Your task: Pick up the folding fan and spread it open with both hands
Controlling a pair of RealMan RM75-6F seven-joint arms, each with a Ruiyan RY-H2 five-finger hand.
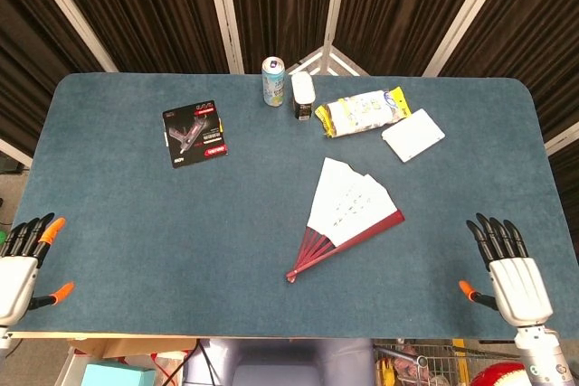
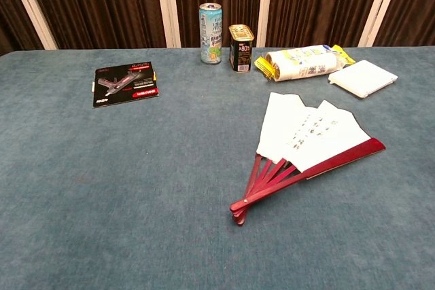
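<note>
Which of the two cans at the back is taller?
The light blue-green drink can, left of the shorter dark can with the gold top.

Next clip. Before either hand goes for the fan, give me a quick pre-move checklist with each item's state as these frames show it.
1. Red-ribbed white paper folding fan lies flat on the blue felt table, partly spread: ok.
2. Left hand holds nothing, fingers apart, at the near left edge: ok.
3. Right hand holds nothing, fingers apart, at the near right edge: ok.
4. Path from each hand to the fan free of objects: ok.
5. Fan stands apart from the white flat box and the yellow-white snack bag behind it: ok.
6. Whether the fan's red pivot end lifts easily off the felt: cannot tell.
</note>
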